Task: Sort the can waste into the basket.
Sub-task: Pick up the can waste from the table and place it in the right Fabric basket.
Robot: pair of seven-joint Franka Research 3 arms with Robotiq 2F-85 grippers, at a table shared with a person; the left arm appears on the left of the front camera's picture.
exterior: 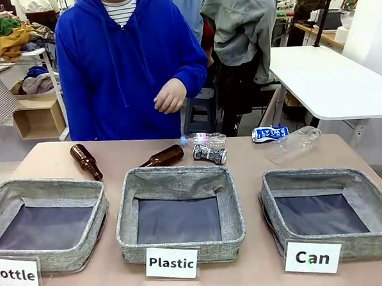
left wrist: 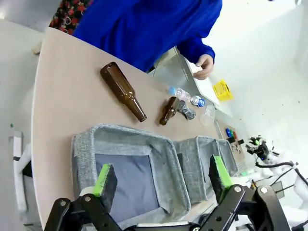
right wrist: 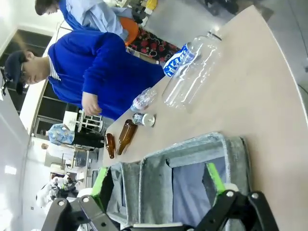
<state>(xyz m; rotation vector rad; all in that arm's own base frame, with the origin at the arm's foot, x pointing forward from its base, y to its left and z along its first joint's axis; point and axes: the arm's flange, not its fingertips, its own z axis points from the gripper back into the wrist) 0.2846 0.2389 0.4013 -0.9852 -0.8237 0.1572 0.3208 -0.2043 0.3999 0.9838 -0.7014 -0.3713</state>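
The black patterned can (exterior: pixel 209 154) lies on its side at the table's far middle, beside a brown bottle; it also shows as the black can (left wrist: pixel 186 110) (right wrist: pixel 143 119). The blue can (exterior: pixel 269 134) with white lettering lies at the far right, next to a clear bottle, and appears as the blue can (right wrist: pixel 176 61). The grey "Can" basket (exterior: pixel 371 201) stands front right, with nothing in it. My left gripper (left wrist: pixel 162 180) hangs open above the "Bottle" basket. My right gripper (right wrist: pixel 160 181) hangs open above the "Can" basket (right wrist: pixel 233 159).
The "Plastic" basket (exterior: pixel 177 177) sits front centre, the "Bottle" basket (exterior: pixel 48 188) front left. Two brown glass bottles (exterior: pixel 85 161) (exterior: pixel 163 157) and two clear plastic bottles (exterior: pixel 204 140) (exterior: pixel 295 142) lie along the far side. A person in a blue hoodie (exterior: pixel 119 63) stands behind the table.
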